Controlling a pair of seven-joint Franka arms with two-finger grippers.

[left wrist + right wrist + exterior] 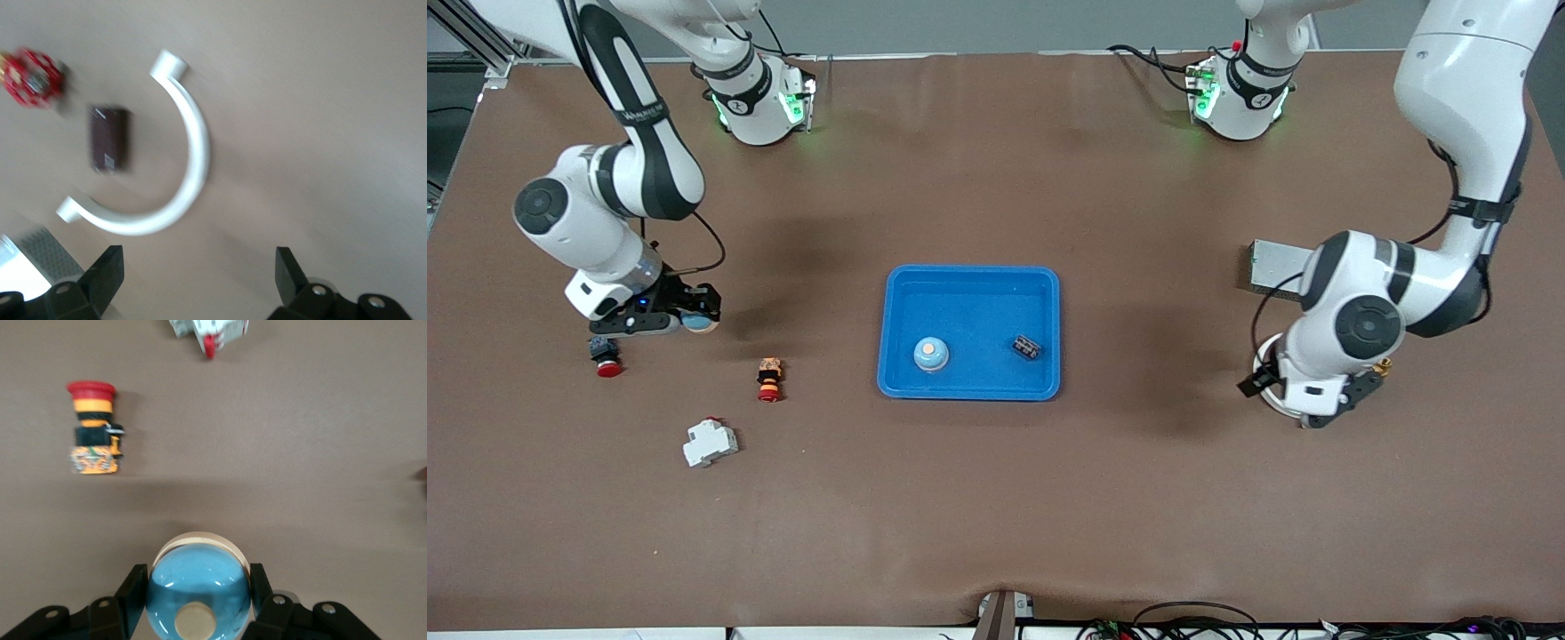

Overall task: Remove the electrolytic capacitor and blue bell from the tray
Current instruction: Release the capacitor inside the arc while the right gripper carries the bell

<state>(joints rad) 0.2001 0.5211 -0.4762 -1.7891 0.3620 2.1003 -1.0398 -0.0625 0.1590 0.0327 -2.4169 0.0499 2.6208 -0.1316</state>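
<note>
A blue tray (pixel 969 277) sits mid-table. In it stand a blue bell (pixel 930 355) and a small black capacitor (pixel 1026 347). My right gripper (pixel 692 318) is low over the table toward the right arm's end, shut on a second blue bell (pixel 199 593), with a finger on each side of its dome. My left gripper (pixel 200 257) is open with nothing between its fingers (pixel 107 270), low over the table at the left arm's end (pixel 1316 414). The left wrist view shows a dark brown block-shaped part (pixel 109 139) inside a white half ring (pixel 190 143).
Near the right gripper lie a red push button (pixel 607 363), an orange and red push button (pixel 769 380) and a white circuit breaker (pixel 711 442). A grey metal box (pixel 1276 267) lies by the left arm. A red part (pixel 30 77) lies beside the half ring.
</note>
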